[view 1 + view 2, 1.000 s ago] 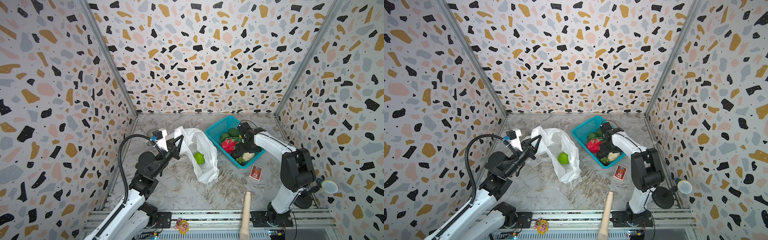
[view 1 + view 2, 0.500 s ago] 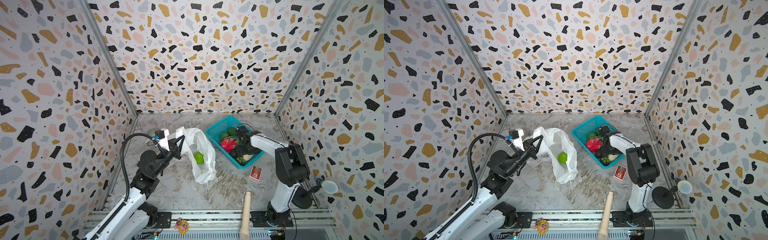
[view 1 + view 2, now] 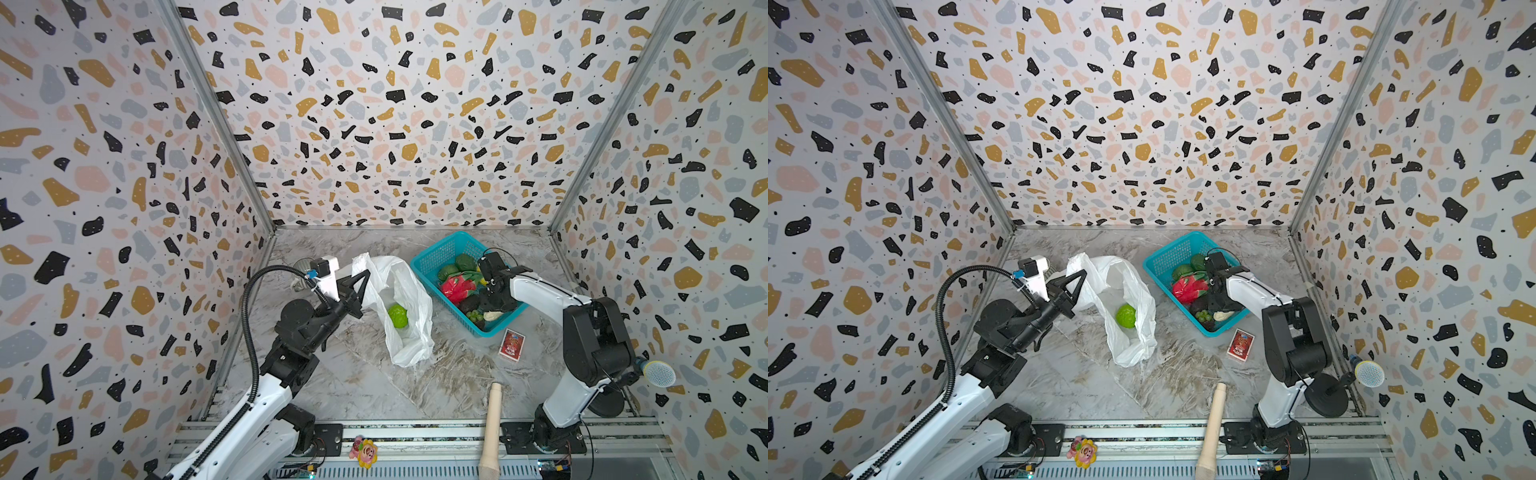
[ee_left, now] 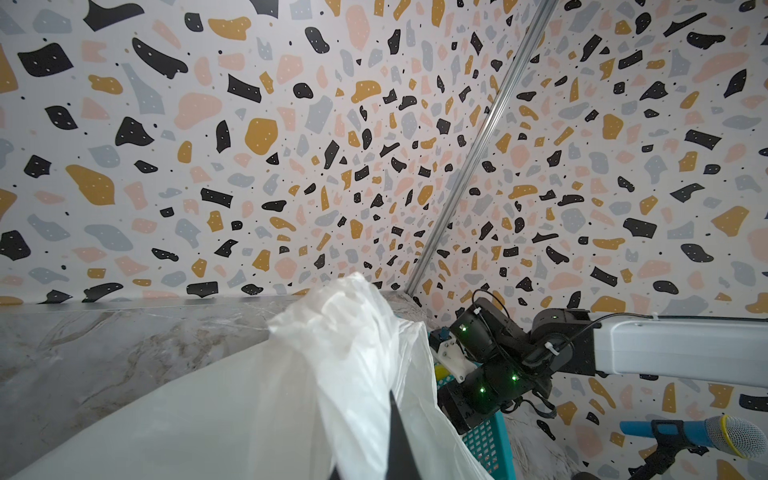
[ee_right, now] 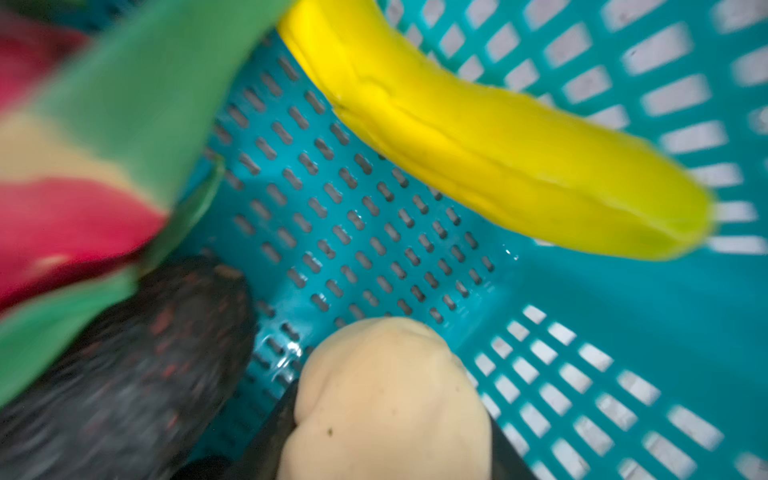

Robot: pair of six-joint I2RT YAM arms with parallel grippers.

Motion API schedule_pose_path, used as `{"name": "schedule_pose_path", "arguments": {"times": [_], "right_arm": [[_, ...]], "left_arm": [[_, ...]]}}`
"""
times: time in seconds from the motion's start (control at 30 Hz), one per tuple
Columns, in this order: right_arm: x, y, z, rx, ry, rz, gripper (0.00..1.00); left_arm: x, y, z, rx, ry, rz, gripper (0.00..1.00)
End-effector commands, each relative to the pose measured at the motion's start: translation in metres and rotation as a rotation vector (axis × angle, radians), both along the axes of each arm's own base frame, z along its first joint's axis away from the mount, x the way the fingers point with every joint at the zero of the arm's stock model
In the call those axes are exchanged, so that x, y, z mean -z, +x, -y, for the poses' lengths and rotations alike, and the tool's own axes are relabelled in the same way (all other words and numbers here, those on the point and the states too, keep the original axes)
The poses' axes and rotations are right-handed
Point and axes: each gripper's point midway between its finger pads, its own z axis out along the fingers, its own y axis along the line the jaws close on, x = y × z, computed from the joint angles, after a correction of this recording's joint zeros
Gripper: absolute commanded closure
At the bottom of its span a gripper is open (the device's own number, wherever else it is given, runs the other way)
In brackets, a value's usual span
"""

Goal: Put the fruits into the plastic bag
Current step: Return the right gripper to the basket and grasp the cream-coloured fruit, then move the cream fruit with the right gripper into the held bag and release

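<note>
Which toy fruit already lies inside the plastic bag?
The lime-green bumpy ball, alone inside the white plastic bag; the rest sit in the teal basket.

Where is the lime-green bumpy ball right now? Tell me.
In both top views the lime-green bumpy ball lies inside the white plastic bag, left of the teal mesh basket.

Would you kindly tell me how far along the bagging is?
Done: the lime-green ball lies in the plastic bag. In hand: left gripper pinches the bag's rim; right gripper straddles the cream piece in the basket. Left: dragon fruit, avocado, grapes and more.
</note>
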Motion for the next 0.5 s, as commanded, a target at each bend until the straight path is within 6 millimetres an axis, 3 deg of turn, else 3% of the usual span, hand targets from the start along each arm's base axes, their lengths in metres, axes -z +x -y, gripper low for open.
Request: {"name": "schedule_pose_path", "arguments": {"times": [0.0, 0.23, 0.37, 0.47], "right_arm": [[-0.059, 0.005, -0.022, -0.039, 0.153, 0.156, 0.66], [-0.173, -0.007, -0.086, -0.28, 0.489, 0.452, 0.65], [-0.24, -0.051, -0.155, -0.614, 0.684, 0.577, 0.63], [-0.269, -0.093, -0.202, -0.817, 0.774, 0.615, 0.63]], "left_arm": [[-0.029, -0.003, -0.001, -0.005, -0.026, 0.063, 1.0], [-0.031, 0.003, 0.0, -0.02, -0.051, 0.023, 1.0], [-0.031, 0.008, 0.002, -0.026, -0.059, -0.009, 1.0], [-0.031, 0.01, 0.005, -0.023, -0.056, -0.021, 1.0]]}}
